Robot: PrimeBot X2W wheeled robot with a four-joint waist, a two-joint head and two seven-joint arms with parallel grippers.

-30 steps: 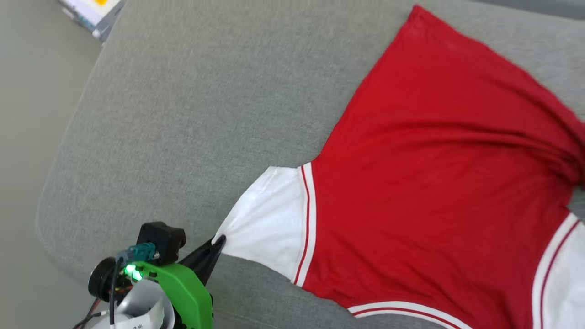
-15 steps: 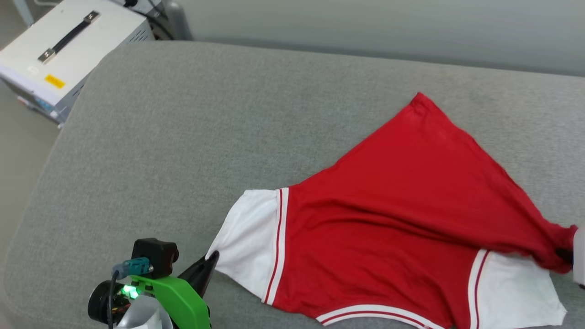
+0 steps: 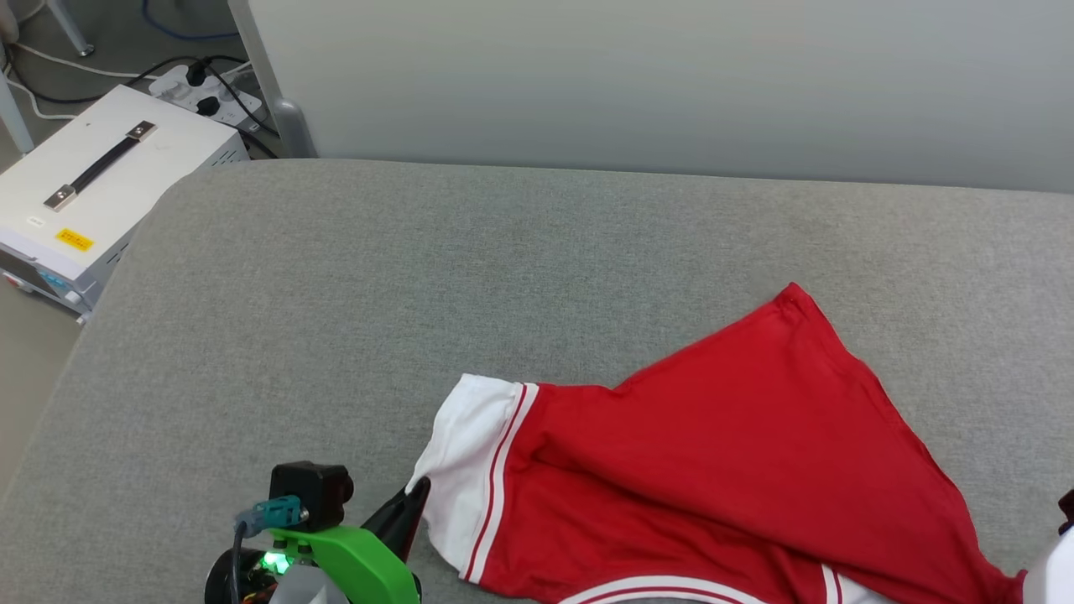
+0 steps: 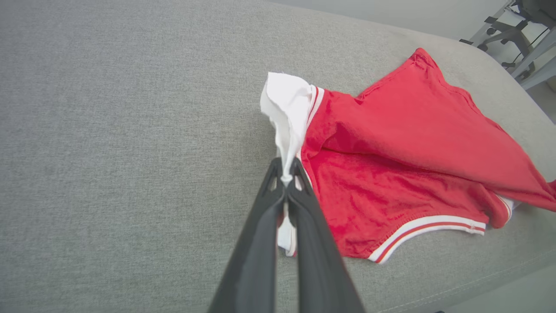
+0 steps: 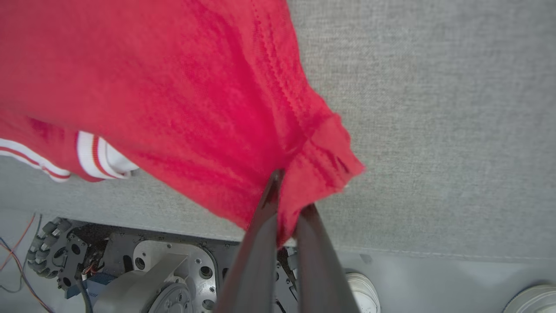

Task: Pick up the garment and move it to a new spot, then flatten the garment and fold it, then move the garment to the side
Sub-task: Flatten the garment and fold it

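Observation:
The garment [image 3: 722, 470], a red jersey with white sleeves and striped trim, lies partly lifted on the grey cushion [image 3: 352, 302]; its number and lettering are hidden. My left gripper [image 3: 413, 507] is shut on the white sleeve's edge. In the left wrist view the left gripper [image 4: 286, 176] pinches that sleeve [image 4: 286, 104] into a bunched peak. My right gripper [image 3: 1066, 513] sits at the frame's right edge. In the right wrist view the right gripper [image 5: 289, 195] is shut on a red hem corner, and the garment [image 5: 173, 87] drapes away from it.
A white box with a black handle [image 3: 92, 184] stands off the cushion's left end, with a power strip and cables [image 3: 201, 84] behind it. A pale wall [image 3: 671, 84] runs along the back. The robot's wheeled base [image 5: 130, 269] sits below the cushion's near edge. Chair legs [image 4: 517, 39] stand beyond the far end.
The head camera has tilted up, shifting the whole picture down. The red body now drapes over the right sleeve towards the near right, and the left sleeve has bunched up.

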